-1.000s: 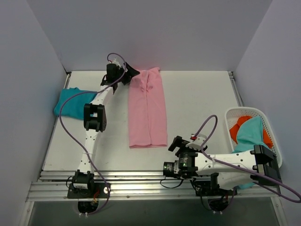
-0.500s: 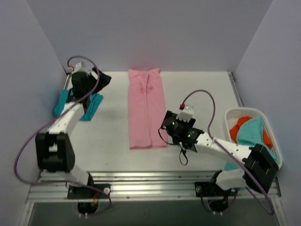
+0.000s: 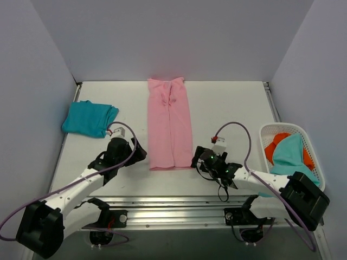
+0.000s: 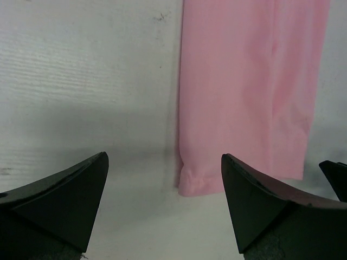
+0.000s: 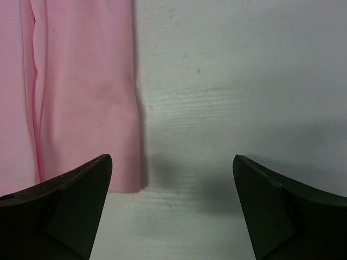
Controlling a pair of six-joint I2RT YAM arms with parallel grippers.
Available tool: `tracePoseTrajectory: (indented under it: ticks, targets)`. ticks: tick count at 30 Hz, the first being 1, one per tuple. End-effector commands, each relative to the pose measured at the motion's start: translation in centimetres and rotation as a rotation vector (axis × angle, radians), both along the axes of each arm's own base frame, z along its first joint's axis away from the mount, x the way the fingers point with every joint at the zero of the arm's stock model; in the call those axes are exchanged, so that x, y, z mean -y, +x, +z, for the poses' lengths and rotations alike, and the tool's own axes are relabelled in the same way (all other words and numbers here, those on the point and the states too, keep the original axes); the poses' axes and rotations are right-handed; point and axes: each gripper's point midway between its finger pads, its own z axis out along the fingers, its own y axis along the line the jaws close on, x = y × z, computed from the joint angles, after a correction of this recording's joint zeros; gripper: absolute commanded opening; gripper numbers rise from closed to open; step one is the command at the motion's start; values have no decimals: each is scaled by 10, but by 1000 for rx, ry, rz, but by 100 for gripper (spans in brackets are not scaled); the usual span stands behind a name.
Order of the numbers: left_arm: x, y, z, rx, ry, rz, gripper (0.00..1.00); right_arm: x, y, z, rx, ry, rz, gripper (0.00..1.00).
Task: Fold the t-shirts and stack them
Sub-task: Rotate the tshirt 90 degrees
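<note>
The pink t-shirt [image 3: 170, 124] lies flat down the middle of the desk [image 3: 233, 108] as a long narrow strip with its sides already folded in; I judge the lengthwise fold done and the crosswise fold the step in hand. The teal-blue t-shirt [image 3: 89, 118] sits folded near the far left edge, well apart; I take it as the base of the stack.

My left end effector [image 3: 140, 155] hovers just beside the strip's near left corner, and my right end effector [image 3: 196, 160] just beside its near right corner; both stand wide with nothing between the fingers. Each wrist view frames a hem corner between the fingers; that placing suits pinching both corners at once, so the hem can travel evenly up to the collar. I cannot be sure from the wrist views how close the fingertips are to the cloth; they seem a little short of it.

The white lattice basket [image 3: 282, 126] at the right holds a teal garment [image 3: 290, 154] over an orange garment [image 3: 277, 142]; these probably come next.
</note>
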Motion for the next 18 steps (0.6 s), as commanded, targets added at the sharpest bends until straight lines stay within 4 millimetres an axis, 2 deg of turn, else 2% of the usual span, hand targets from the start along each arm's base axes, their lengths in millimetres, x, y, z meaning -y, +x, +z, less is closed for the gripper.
tracePoseTrajectory:
  ticks: [1,3,4,8,9,10,13,16,18]
  targets:
    - [3,0,12,75,-51,68,94,-2,-18,-2,-7,157,-21,89]
    - [10,-7,0,64,-57,56,94,-2,-22,-8,-11,182,-19,88]
    - [15,-5,0,73,-80,57,94,-3,-22,-9,-14,193,-23,88]
    - [36,-3,-13,54,-125,27,94,-23,-23,-18,-34,207,14,86]
    - [40,-4,-25,20,-119,24,94,-29,-26,-20,-39,199,31,86]
    - [44,-1,-26,25,-131,22,94,-35,-24,-18,-34,200,32,86]
    - [49,1,-36,8,-135,27,94,-49,-24,-26,-47,211,51,86]
    - [52,2,-38,9,-149,33,94,-53,-25,-33,-67,199,60,79]
    - [54,2,-36,8,-160,25,94,-56,-24,-34,-71,191,65,69]
